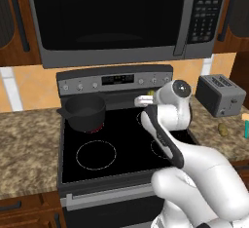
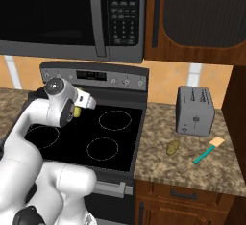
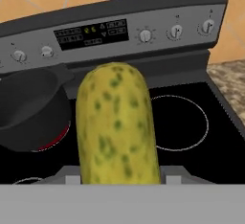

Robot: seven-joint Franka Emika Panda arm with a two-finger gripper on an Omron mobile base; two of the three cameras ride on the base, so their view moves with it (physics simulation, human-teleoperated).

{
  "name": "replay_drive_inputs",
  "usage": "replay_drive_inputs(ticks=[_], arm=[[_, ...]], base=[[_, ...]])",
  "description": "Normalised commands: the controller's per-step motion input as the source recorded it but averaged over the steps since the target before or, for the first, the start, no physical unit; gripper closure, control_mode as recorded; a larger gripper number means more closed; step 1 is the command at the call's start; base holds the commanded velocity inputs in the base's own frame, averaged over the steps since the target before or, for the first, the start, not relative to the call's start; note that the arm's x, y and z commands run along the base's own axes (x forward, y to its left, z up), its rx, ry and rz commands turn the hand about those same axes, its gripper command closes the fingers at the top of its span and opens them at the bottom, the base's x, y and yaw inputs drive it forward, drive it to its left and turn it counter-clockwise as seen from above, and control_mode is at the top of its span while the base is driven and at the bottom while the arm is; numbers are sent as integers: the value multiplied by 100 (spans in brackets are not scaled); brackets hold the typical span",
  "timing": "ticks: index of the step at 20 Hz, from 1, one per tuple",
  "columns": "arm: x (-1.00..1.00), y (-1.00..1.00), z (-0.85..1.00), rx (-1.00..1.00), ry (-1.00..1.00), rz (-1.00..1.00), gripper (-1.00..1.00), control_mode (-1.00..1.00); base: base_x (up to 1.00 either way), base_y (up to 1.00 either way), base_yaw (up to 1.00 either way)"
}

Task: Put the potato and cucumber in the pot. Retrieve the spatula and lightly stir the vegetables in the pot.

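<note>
Yellow-green cucumber [image 3: 117,127] mottled with darker green spots, near-black pot [image 1: 85,111], olive-brown potato [image 2: 173,147], teal-handled spatula [image 2: 207,151].

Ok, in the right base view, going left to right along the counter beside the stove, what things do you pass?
Stove → potato → toaster → spatula. The potato lies nearer the counter's front, the toaster stands farther back toward the wall, and the spatula lies slantwise near the right end.
</note>
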Motion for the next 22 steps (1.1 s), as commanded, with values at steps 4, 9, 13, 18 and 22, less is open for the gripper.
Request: replay_drive_inputs(ticks=[4, 9, 13, 18, 22], arm=[[1, 100, 14, 5, 0, 10, 100, -100], [11, 99, 24, 7, 0, 7, 100, -100], [35, 85, 7, 5, -1, 4, 100, -100], [63, 56, 0, 1, -1, 1, 100, -100], [71, 39, 0, 0, -4, 0, 100, -100]], base=[[0, 0, 0], [0, 0, 0], [0, 0, 0], [0, 0, 0], [0, 0, 0]])
